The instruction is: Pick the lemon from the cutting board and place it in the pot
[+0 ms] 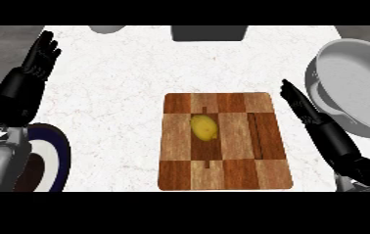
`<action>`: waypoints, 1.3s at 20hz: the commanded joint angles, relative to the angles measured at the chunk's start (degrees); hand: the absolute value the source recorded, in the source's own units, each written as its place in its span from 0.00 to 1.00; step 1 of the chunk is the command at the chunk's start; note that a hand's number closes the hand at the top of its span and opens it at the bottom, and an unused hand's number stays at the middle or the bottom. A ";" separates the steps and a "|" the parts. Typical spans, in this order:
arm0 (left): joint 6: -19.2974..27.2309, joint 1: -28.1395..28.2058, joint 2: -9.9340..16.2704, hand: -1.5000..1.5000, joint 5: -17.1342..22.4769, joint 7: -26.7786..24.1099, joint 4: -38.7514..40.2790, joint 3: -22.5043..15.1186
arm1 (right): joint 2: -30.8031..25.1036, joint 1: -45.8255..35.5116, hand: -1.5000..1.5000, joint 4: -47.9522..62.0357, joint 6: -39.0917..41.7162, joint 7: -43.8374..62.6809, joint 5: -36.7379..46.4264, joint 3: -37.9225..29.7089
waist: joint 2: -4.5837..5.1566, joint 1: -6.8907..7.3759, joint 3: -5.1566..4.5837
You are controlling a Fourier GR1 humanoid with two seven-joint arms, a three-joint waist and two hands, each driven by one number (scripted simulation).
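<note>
The lemon (204,127) lies mid cutting board (224,141), untouched. It looks light, firm and apt to roll, best grasped across its middle. Right hand (298,102) near it, fingers straight; left hand (41,55) rests, fingers relaxed.

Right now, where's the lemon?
In the head view the lemon lies near the middle of the cutting board, left of the right hand and the pot, untouched.

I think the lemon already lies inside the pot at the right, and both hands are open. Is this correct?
Not quite. The head view shows the lemon lying on the cutting board, not inside the pot at the right. Both the left hand and the right hand are open.
</note>
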 commanded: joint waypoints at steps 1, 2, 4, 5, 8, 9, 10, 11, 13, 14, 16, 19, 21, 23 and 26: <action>1.40 2.57 -3.32 0.50 -0.84 -2.12 0.16 -0.43 | -0.06 -2.38 1.00 0.25 3.62 -7.05 -2.24 -3.90 | -0.18 0.57 0.01; 1.55 3.32 -4.35 0.50 -0.06 -4.69 1.41 -0.21 | 1.02 -3.87 1.00 0.85 4.42 -13.90 -3.39 -5.00 | -0.01 0.80 0.07; 3.65 5.03 -8.34 0.50 0.65 -4.20 -0.73 -2.05 | 1.88 -8.48 1.00 -2.18 6.28 -20.94 -6.11 -7.65 | -0.25 2.03 0.27; 4.31 5.18 -9.04 0.50 0.90 -5.21 0.15 -1.40 | 3.09 -9.16 1.00 -3.59 6.45 -26.26 -6.19 -8.42 | -0.21 1.74 0.36; 5.35 9.36 -13.64 0.50 1.74 -6.79 -0.45 -3.63 | 2.96 -6.38 0.00 6.97 -10.60 -22.92 6.32 -15.76 | 0.49 1.75 0.10; 6.18 9.34 -15.61 0.50 0.36 -8.70 -0.07 -5.40 | 5.71 -7.23 0.00 10.16 -11.07 -26.40 6.09 -15.01 | 0.56 1.91 0.13; 7.62 11.68 -16.86 0.50 -0.57 -8.98 -1.30 -6.31 | 7.26 -4.34 0.00 12.55 -8.54 -35.65 6.69 -13.32 | 0.26 1.85 0.19; 8.29 10.11 -18.06 0.50 -1.20 -9.99 1.48 -6.54 | 9.80 -4.92 0.00 14.69 -6.76 -41.80 6.95 -10.62 | 0.38 1.54 0.16; 7.15 11.33 -16.87 0.50 -0.48 -9.75 0.24 -5.83 | 11.59 -2.52 0.00 13.80 -3.48 -50.84 5.75 -8.88 | 0.05 1.21 0.15; 9.57 14.79 -19.02 0.50 -2.72 -9.45 -3.61 -8.89 | 11.43 -3.17 0.00 13.53 -3.38 -51.70 6.06 -9.04 | -0.19 1.42 0.12; 9.53 14.60 -19.50 0.50 -3.15 -12.00 -0.94 -8.21 | 10.88 0.79 0.00 13.55 -0.77 -58.76 5.49 -9.77 | -0.17 0.55 0.05; 7.41 17.84 -19.24 0.50 -2.54 -14.30 -0.40 -7.61 | 7.90 5.08 0.00 4.91 -1.16 -53.30 10.23 -7.57 | -0.29 0.27 -0.03; 7.42 15.32 -18.45 0.50 -1.91 -11.99 -0.81 -6.31 | 7.17 4.35 0.00 4.27 -5.35 -46.36 16.60 -5.30 | -0.28 0.39 -0.06; 9.14 17.86 -20.49 0.50 -3.65 -13.38 -1.35 -8.59 | 3.59 4.39 0.00 3.64 -5.31 -42.34 19.87 -5.73 | -0.32 0.52 -0.08; 7.97 14.53 -19.55 0.50 -2.11 -12.59 0.67 -6.59 | -0.92 5.00 0.00 -0.74 -5.99 -32.82 29.25 -1.53 | -0.39 -0.02 -0.28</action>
